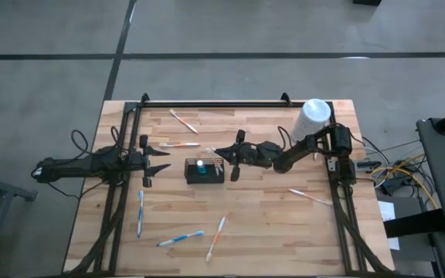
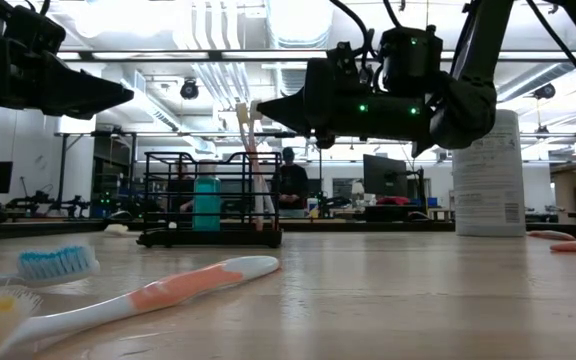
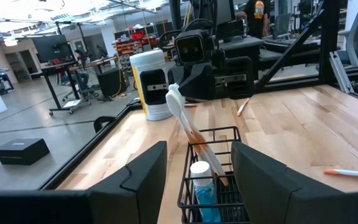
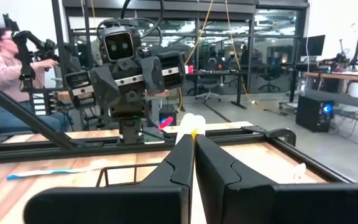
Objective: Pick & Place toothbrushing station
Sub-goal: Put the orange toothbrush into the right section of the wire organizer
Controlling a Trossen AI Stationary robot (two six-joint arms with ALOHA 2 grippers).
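High view | basket (image 1: pixel 205 171) between end effectors | right end effector (image 1: pixel 221 154) clamps toothbrush (image 3: pixel 194 132) over it | left end effector (image 1: pixel 163 157) spread, empty

Basket (image 1: pixel 205 171) mid-table between both end effectors, canister (image 1: pixel 313 117) at the far right corner.

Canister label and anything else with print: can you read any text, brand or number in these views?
Nothing can be read.
Canister: print on its label, too small and blurred to read.
Basket, its bottle and toothbrush: no text visible.
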